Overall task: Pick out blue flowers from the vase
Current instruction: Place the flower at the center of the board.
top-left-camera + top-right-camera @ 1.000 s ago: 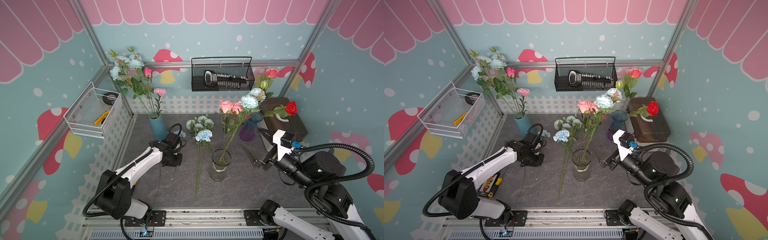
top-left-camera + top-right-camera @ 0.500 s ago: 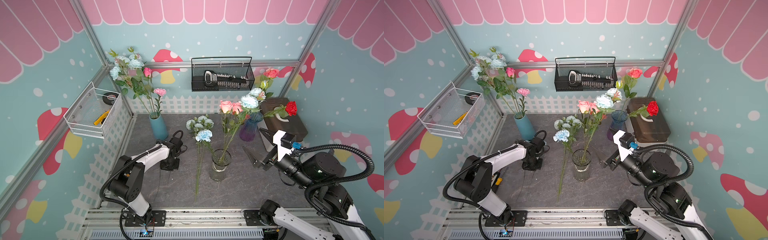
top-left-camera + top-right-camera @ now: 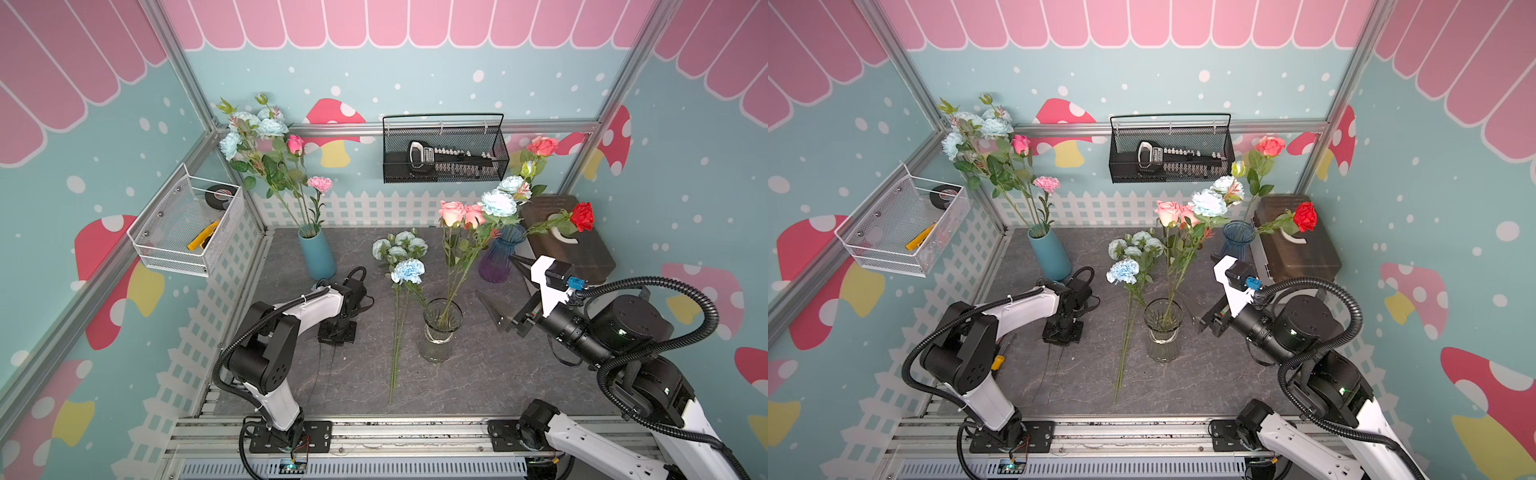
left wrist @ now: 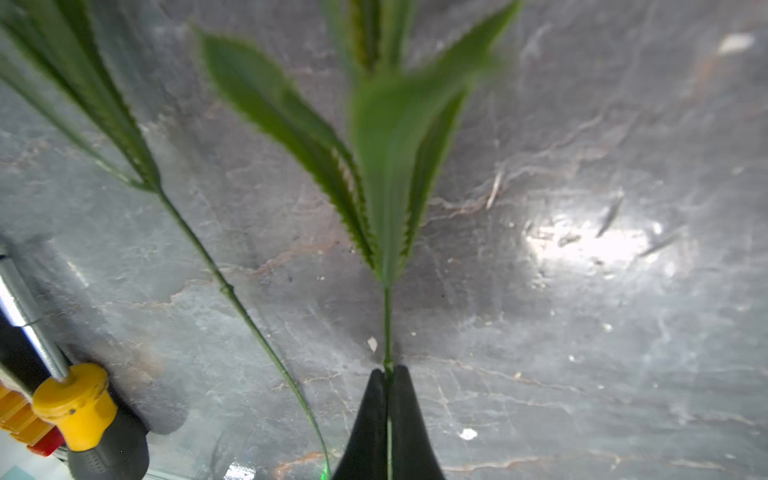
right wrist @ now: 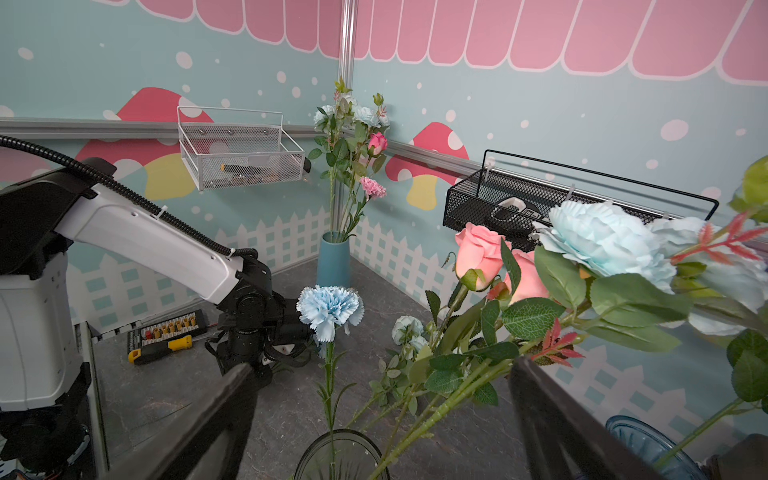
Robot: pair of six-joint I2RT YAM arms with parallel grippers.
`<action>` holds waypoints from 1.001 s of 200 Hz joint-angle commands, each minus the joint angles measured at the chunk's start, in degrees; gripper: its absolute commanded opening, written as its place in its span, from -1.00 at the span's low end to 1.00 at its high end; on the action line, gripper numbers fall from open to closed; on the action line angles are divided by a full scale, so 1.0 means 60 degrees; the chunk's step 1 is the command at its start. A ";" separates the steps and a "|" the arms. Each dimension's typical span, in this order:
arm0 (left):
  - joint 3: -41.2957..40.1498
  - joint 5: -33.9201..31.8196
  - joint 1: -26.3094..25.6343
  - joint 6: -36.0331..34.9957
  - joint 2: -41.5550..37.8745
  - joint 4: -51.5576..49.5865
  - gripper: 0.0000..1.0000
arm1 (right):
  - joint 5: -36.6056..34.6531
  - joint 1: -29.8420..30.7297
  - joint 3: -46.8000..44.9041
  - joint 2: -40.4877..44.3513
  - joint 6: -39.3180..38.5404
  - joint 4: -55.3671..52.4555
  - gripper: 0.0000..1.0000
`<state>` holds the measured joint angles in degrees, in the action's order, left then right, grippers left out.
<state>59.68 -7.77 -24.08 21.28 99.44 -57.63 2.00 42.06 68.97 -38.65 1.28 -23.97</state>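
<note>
The clear glass vase (image 3: 441,328) in mid-table holds pink roses (image 3: 453,212) and a pale-blue peony (image 3: 498,203). More blue flowers lie left of it: a frilly carnation (image 3: 409,270) and a small cluster (image 3: 399,245). My right gripper (image 3: 494,275) hangs open to the right of the vase, apart from it. In the right wrist view its fingers (image 5: 232,399) frame the vase stems. My left gripper (image 3: 336,332) points down at the table. In the left wrist view the left gripper (image 4: 388,370) is shut on a thin green leafy stem (image 4: 386,316). That stem's bloom is out of view.
At the back left a teal vase (image 3: 318,253) holds blue and pink blooms. At the back right are a purple vase (image 3: 496,259) with coral and red roses and a dark box (image 3: 577,249). Wire baskets (image 3: 444,153) hang on the walls. A screwdriver (image 4: 79,399) lies by the left arm.
My left arm has folded back and its gripper has come down towards the front, onto the table. The right arm has barely moved and its jaws stay wide.
</note>
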 commanded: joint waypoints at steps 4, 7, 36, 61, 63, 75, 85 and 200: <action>0.0200 -0.0195 0.0057 0.0161 -0.0013 -0.0190 -1.00 | 0.0047 0.0050 -0.0072 0.0111 -0.0199 0.0109 0.89; 0.0228 -0.0241 0.0048 0.0160 -0.0001 -0.0200 -1.00 | 0.0035 0.0050 -0.0069 0.0121 -0.0198 0.0112 0.89; 0.0373 -0.0274 0.0057 0.0145 0.0075 -0.0254 -0.94 | 0.0032 0.0051 -0.0069 0.0129 -0.0213 0.0094 0.89; 0.0340 -0.0420 0.0050 0.0145 -0.0037 -0.0267 -0.60 | 0.0032 0.0050 -0.0069 0.0100 -0.0224 0.0098 0.90; 0.0341 -0.0434 0.0045 0.0145 -0.0054 -0.0268 -0.56 | 0.0033 0.0050 -0.0069 0.0092 -0.0219 0.0098 0.90; 0.0356 -0.0479 0.0056 0.0160 -0.0161 -0.0294 -0.33 | 0.0018 0.0050 -0.0069 0.0090 -0.0220 0.0097 0.89; 0.0354 -0.0512 0.0054 0.0160 -0.0287 -0.0311 -0.21 | 0.0014 0.0043 -0.0069 0.0100 -0.0214 0.0092 0.90; 0.1817 -0.0412 -0.0639 0.0141 -0.3066 0.0457 0.06 | -0.0525 0.0050 -0.0281 0.0247 -0.0240 0.0317 0.87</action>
<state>67.85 -10.68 -26.09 21.89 85.27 -59.61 0.43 42.06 67.92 -37.04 0.86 -23.70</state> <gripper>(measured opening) 0.533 0.943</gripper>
